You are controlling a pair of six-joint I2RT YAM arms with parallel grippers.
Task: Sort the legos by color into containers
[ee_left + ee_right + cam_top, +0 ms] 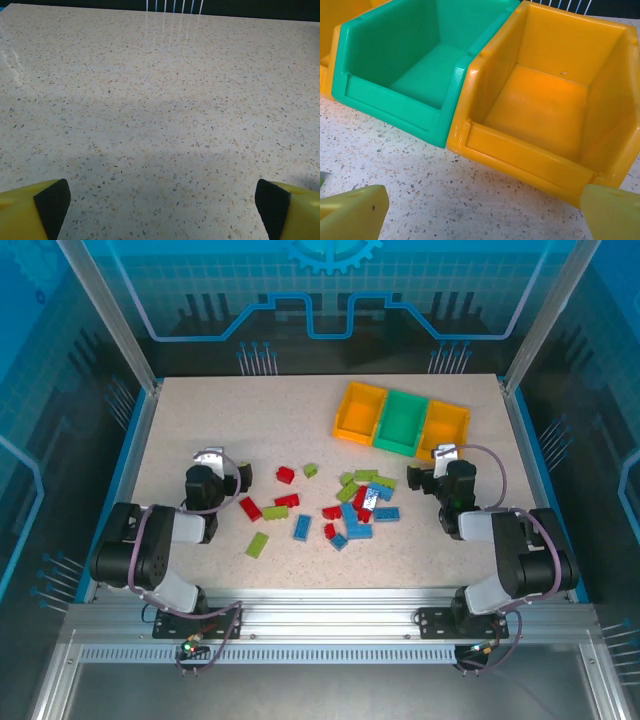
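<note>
The small red, blue and lime-green studded plastic legos (350, 508) lie loose on the speckled table (200, 410), at mid-width toward its near edge. The three open plastic containers (402, 422), one green between two orange-yellow, stand empty near the far right corner. The left gripper (218, 472) and right gripper (440, 472) both stand released, grasping nothing. The dense cluster lies just left of the right gripper, the nearer arm. The outlying red bricks (250, 508) lie nearer the left gripper.
</note>
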